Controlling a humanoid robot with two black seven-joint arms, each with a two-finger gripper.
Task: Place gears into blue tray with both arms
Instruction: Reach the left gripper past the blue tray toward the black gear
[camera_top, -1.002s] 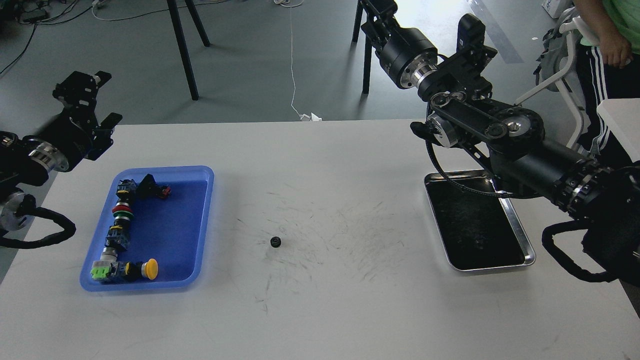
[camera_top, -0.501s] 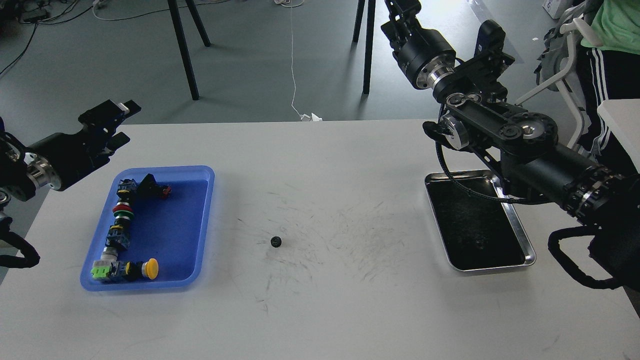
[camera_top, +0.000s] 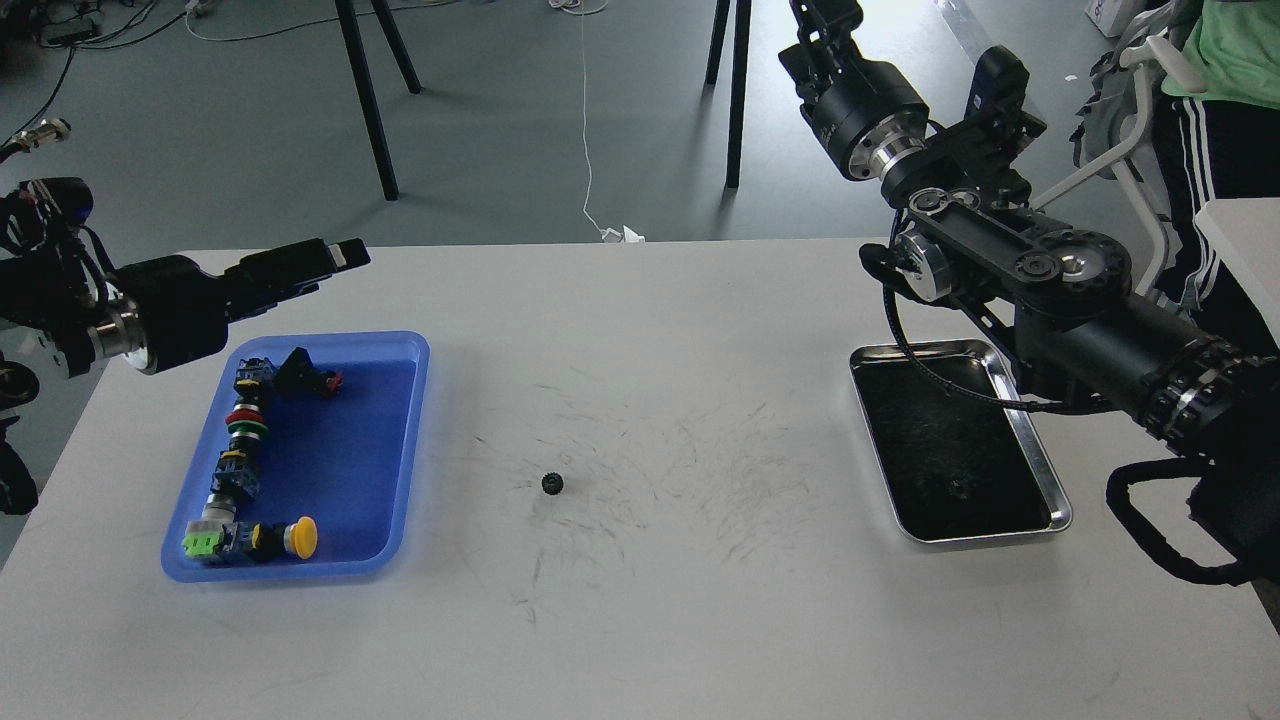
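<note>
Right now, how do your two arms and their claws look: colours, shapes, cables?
Both arms are black, built from thick round segments with silver joint rings. The right arm shows round hubs, and black cables loop beside it. The left arm ends in a slim dark left claw with a pale tip.

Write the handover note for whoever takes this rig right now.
Left gripper: above the table's far edge behind the blue tray, holding nothing; open or shut unclear.
Right gripper: in view at the top edge.
One gear lies on the white table, between the blue tray and the metal tray.
The blue tray holds only push-button switches.
Left: pick up the gear and tray it.
</note>
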